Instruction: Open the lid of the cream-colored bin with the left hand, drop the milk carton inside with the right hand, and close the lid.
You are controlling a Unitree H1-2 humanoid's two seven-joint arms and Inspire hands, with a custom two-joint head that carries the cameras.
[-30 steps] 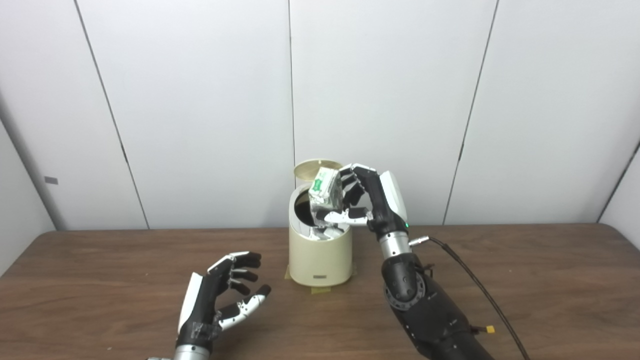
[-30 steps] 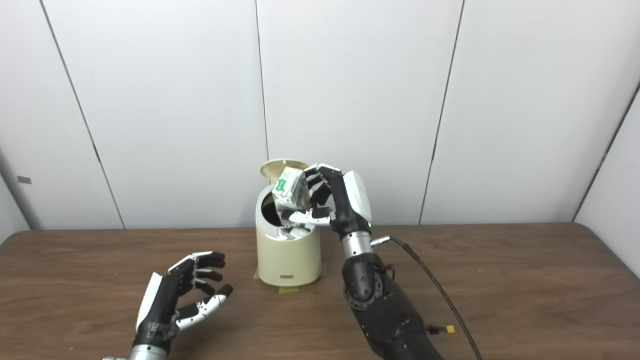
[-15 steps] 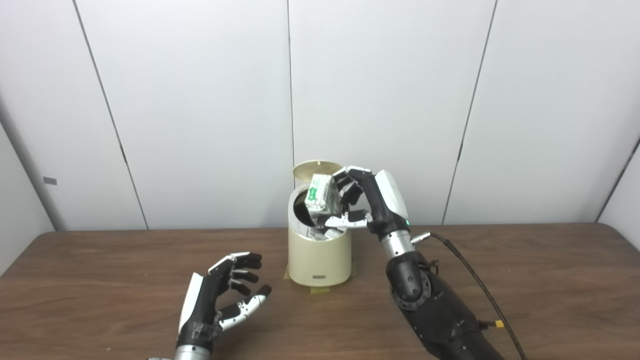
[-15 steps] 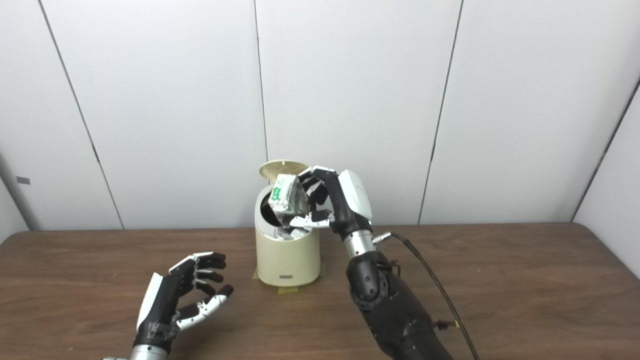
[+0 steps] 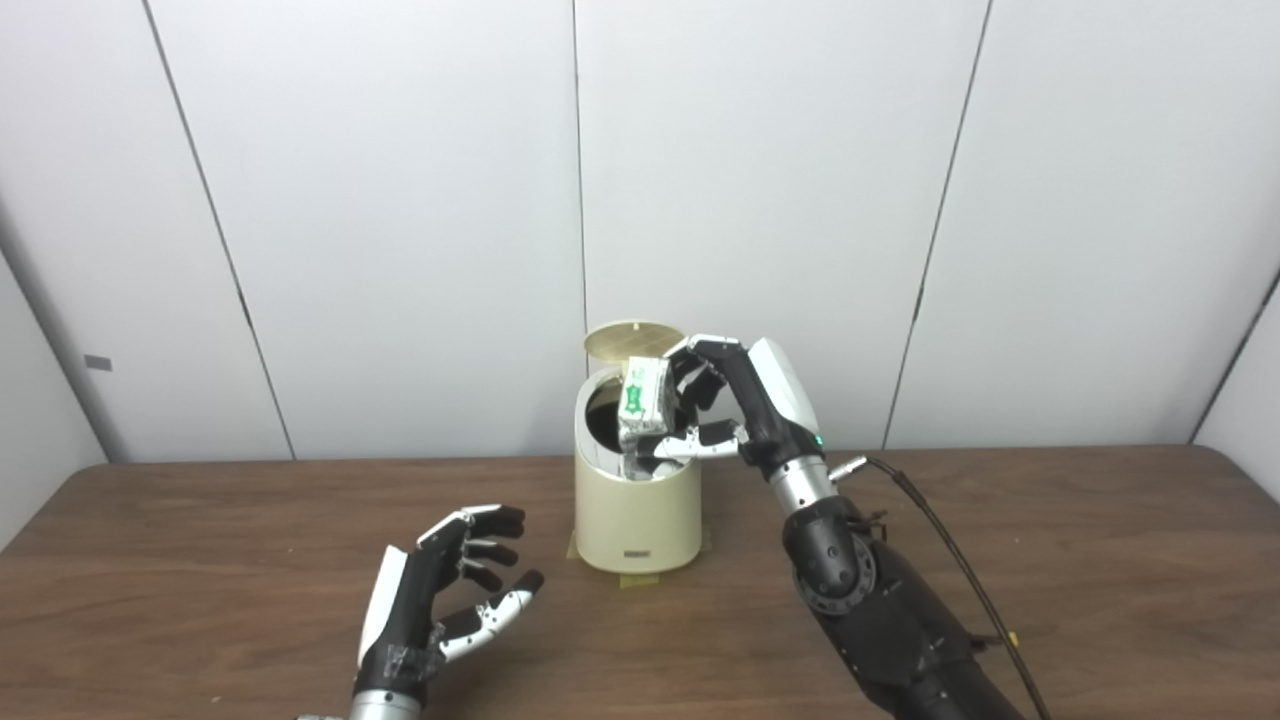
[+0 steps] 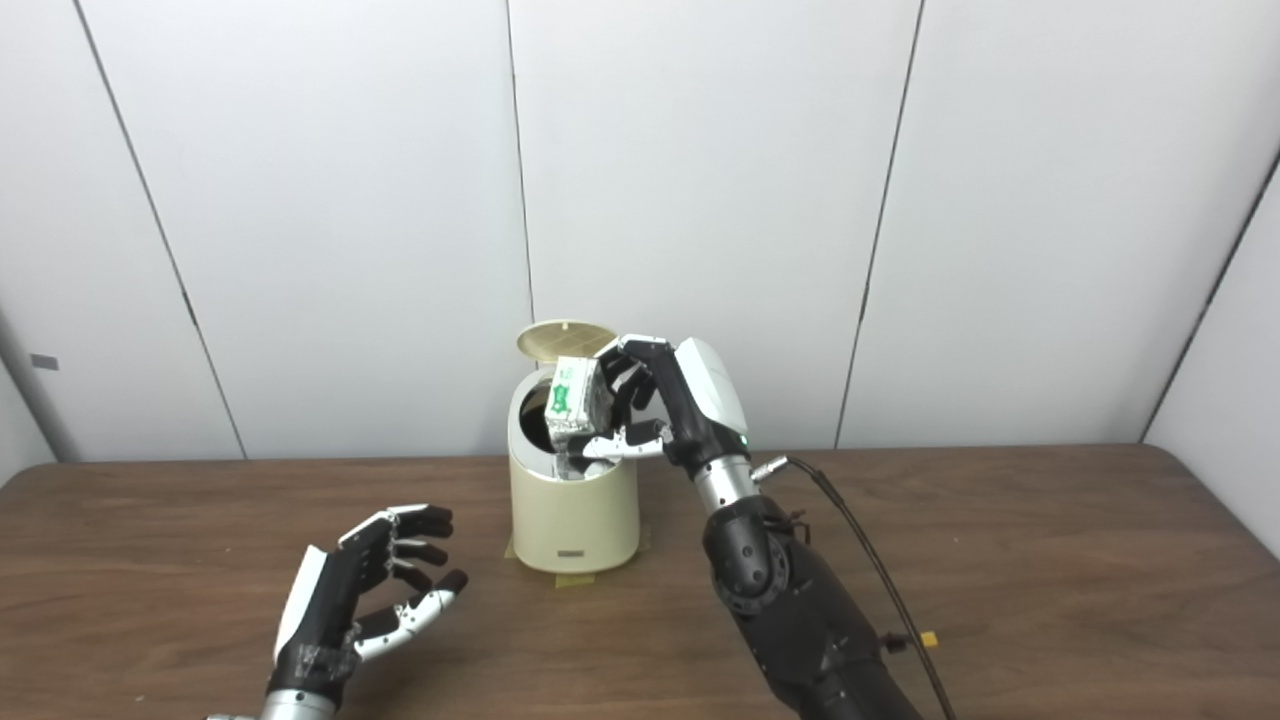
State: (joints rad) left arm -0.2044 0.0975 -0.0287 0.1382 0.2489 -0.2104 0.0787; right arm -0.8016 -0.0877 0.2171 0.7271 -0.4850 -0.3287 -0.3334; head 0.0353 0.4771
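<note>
The cream-colored bin (image 5: 637,515) stands mid-table with its round lid (image 5: 632,338) tipped up and open at the back. My right hand (image 5: 735,410) is shut on the white and green milk carton (image 5: 644,398), holding it upright just over the bin's dark opening. The carton's lower end sits at the rim. My left hand (image 5: 440,598) rests low over the table to the front left of the bin, open, fingers curled and apart, holding nothing.
The bin sits on a small patch of tape on the brown wooden table (image 5: 1050,560). A black cable (image 5: 945,545) trails from my right wrist across the table's right side. White wall panels close off the back.
My right hand has carried the carton a little to the left and turned it more upright over the bin opening. The left hand has stayed where it was.
</note>
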